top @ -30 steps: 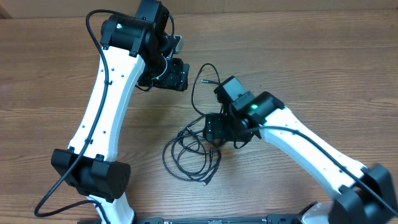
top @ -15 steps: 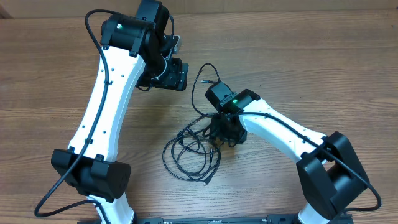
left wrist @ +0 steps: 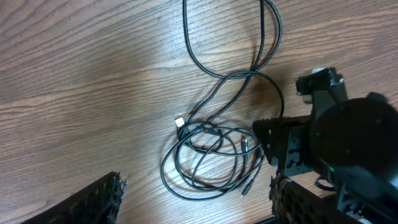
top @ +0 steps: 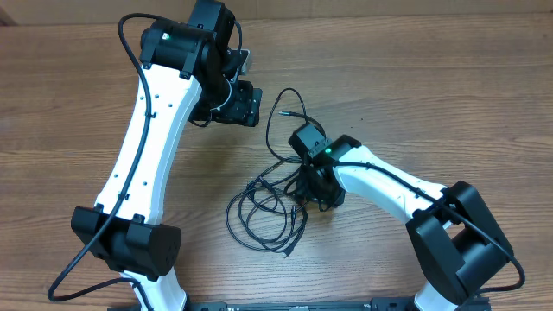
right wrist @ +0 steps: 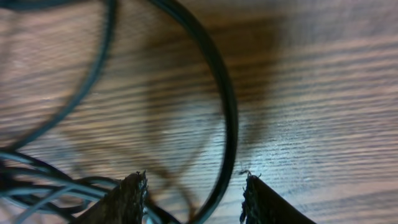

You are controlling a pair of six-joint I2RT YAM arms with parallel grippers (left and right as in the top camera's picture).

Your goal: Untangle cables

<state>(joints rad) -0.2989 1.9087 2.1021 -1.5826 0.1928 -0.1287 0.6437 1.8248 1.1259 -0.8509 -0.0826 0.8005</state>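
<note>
The cables [top: 266, 212] lie as a tangle of thin black loops on the wooden table, with one long strand [top: 275, 121] curving away toward the back. My right gripper [top: 316, 192] is down at the tangle's right edge. In the right wrist view its jaws [right wrist: 194, 182] stand apart, with one blurred black cable strand [right wrist: 229, 112] running between them and more strands bunched by the left finger [right wrist: 132, 194]. My left gripper [top: 238, 105] hovers open at the back, well above the table. Its wrist view looks down on the tangle [left wrist: 211, 149] with a small plug end [left wrist: 179, 121], and nothing lies between its fingers [left wrist: 102, 196].
The right arm's white link [top: 389, 186] reaches across the right half of the table, its black wrist [left wrist: 348, 143] beside the tangle. The left arm's long white link [top: 147, 138] spans the left side. Bare wood [top: 69, 104] surrounds the cables.
The right arm has folded in and its wrist has shifted down onto the tangle's right edge. Its jaws have narrowed around a strand. The left arm has stayed still.
</note>
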